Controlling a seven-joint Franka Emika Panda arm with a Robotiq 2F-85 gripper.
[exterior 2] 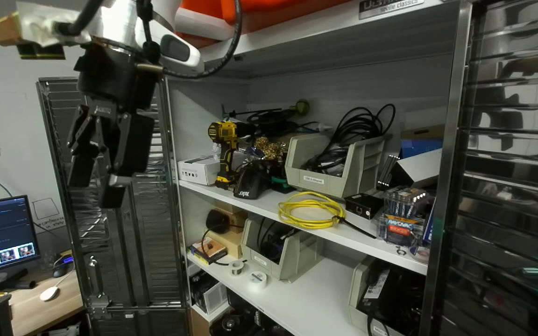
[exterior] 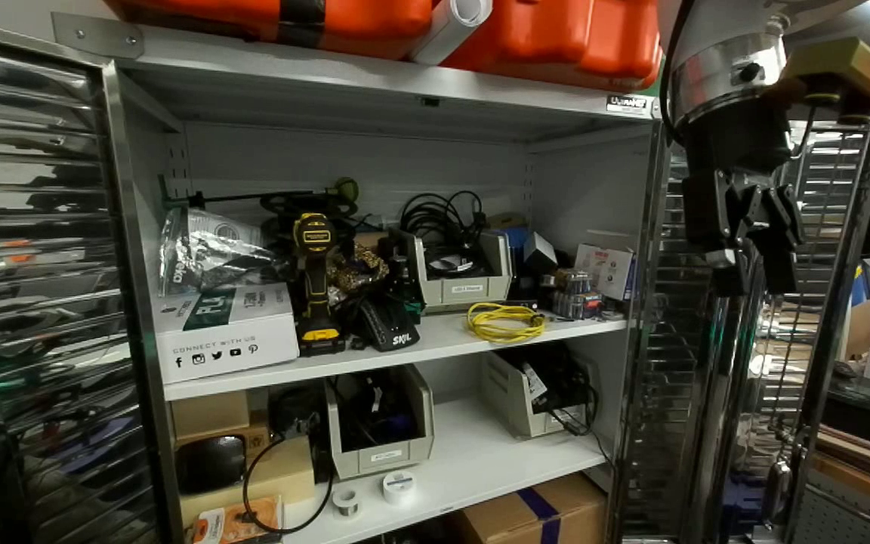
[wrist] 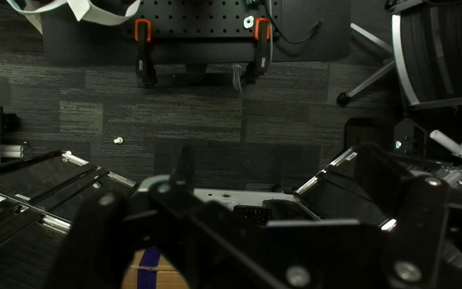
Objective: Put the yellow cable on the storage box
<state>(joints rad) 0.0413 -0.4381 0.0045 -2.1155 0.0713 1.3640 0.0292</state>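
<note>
Loosely coiled, the thin bright-yellow cable (exterior: 507,332) lies near the front edge of a flat white surface (exterior: 442,335) inside an open cabinet (exterior: 329,75). Just behind it stands a pale-grey, open plastic storage box (exterior: 442,293) full of looped black cables (exterior: 439,223); I cannot tell whether cable and box touch. To one side are a small black box (exterior 2: 364,205) and, a little farther, a clear plastic tub of batteries (exterior: 577,296); to the other, a black tool marked SKIL (exterior: 378,325) and an upright yellow-and-black cordless drill (exterior: 316,279). Well apart from the cable, the black two-fingered gripper (exterior: 754,281) hangs pointing down, its jaws spread with a plain gap, holding nothing. Dark patterned carpet (wrist: 175,116) shows in the wrist view.
</note>
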